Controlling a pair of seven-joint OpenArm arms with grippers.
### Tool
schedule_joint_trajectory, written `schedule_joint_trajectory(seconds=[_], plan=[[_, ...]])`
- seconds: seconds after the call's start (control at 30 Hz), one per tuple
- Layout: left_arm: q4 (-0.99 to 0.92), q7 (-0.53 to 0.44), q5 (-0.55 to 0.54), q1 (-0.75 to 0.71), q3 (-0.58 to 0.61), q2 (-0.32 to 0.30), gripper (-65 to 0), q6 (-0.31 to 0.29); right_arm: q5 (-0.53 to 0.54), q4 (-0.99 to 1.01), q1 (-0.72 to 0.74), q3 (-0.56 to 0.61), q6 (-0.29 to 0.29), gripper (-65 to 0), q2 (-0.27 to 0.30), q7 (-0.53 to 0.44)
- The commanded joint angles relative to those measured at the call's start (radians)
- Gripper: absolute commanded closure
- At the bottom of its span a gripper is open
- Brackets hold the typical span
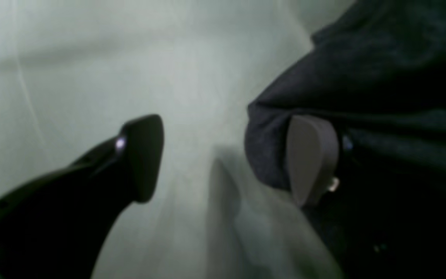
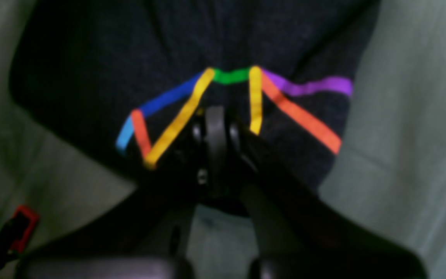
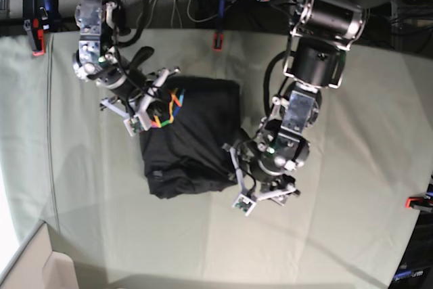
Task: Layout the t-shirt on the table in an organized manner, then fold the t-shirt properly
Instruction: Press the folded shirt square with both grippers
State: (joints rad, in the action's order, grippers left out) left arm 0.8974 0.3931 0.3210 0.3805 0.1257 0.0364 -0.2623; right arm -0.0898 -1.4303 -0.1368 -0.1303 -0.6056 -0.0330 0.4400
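Observation:
The black t-shirt [image 3: 193, 133] lies folded into a rough rectangle in the middle of the pale green table [image 3: 352, 235]. Its multicolour line graphic [image 2: 227, 97] faces up at the shirt's upper left. My right gripper [image 2: 215, 120] is shut on the t-shirt [image 2: 91, 69] just below that graphic; in the base view the right gripper [image 3: 157, 112] sits on the shirt's left side. My left gripper [image 1: 227, 159] is open at the shirt's lower right edge, low over the table [image 1: 91, 58]. A fold of the t-shirt [image 1: 362, 77] wraps its right-hand pad [image 1: 312, 159] and reaches slightly between the jaws. The base view has the left gripper [image 3: 238, 170] at that same edge.
Red clamps grip the table edge at the back [image 3: 218, 40], far left [image 3: 37, 42] and right [image 3: 416, 202]; one clamp [image 2: 21, 221] shows in the right wrist view. Cables and equipment lie behind the back edge. A pale box corner [image 3: 27, 269] sits at the front left.

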Motion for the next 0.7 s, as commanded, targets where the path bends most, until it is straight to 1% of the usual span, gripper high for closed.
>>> schedule_joint_trajectory(seconds=[0.0, 0.07, 0.17, 0.3, 0.53, 0.67], plan=[[-0.004, -0.041, -0.003, 0.035, -0.001, 0.007, -47.7, 0.007, 0.006, -0.011, 0.001, 0.001, -0.007, 0.0, 0.002, -0.007], [-0.037, -0.084, -0.003, 0.053, -0.001, 0.017, -47.7, 0.007, 0.006, -0.011, -0.01, 0.002, -0.007, 0.0, 0.0, -0.007], [-0.053, -0.099, -0.003, 0.067, -0.013, 0.036, -47.7, 0.008, 0.006, -0.011, -0.011, 0.005, -0.007, 0.0, 0.0, -0.007], [-0.047, -0.102, -0.003, 0.073, -0.114, 0.044, -47.8, 0.005, 0.006, -0.011, -0.011, 0.007, -0.007, 0.0, 0.0, -0.007], [-0.04, -0.096, -0.003, 0.104, -0.234, 0.033, -47.9, 0.002, 0.006, -0.017, -0.007, 0.007, -0.007, 0.0, 0.0, -0.007], [0.045, -0.09, 0.0, 0.094, -0.281, 0.032, -48.0, 0.002, 0.006, -0.023, -0.007, 0.007, -0.007, 0.0, 0.0, -0.007]])
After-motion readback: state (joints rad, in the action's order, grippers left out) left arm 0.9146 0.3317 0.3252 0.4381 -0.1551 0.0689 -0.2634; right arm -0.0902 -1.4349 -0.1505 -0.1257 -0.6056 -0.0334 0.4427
